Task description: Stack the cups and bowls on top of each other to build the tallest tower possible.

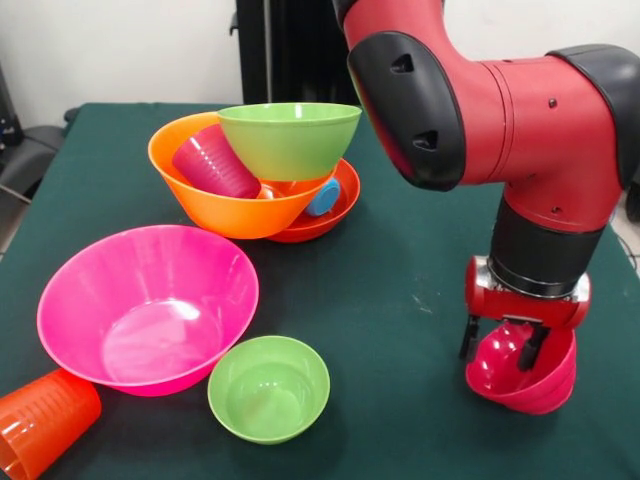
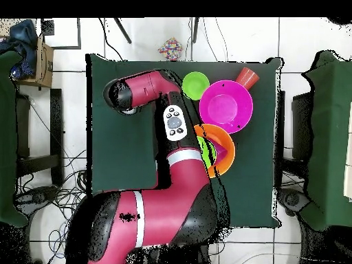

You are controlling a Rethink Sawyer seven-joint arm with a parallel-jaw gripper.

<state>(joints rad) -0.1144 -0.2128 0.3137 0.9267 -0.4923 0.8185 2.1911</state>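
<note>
My gripper is at the front view's right, shut on the rim of the small crimson bowl, which hangs tilted just above the table. The tower stands at the far middle: a shallow red-orange bowl as base, the large orange bowl leaning in it, the medium lime green bowl on top. A purple cup and a blue cup lie inside. The large pink bowl, the small lime green bowl and a red-orange cup on its side sit near the front left.
The dark green table is bare between the tower and my gripper. In the overhead view my arm hides the gripper, the crimson bowl and part of the tower; the pink bowl and the small green bowl show.
</note>
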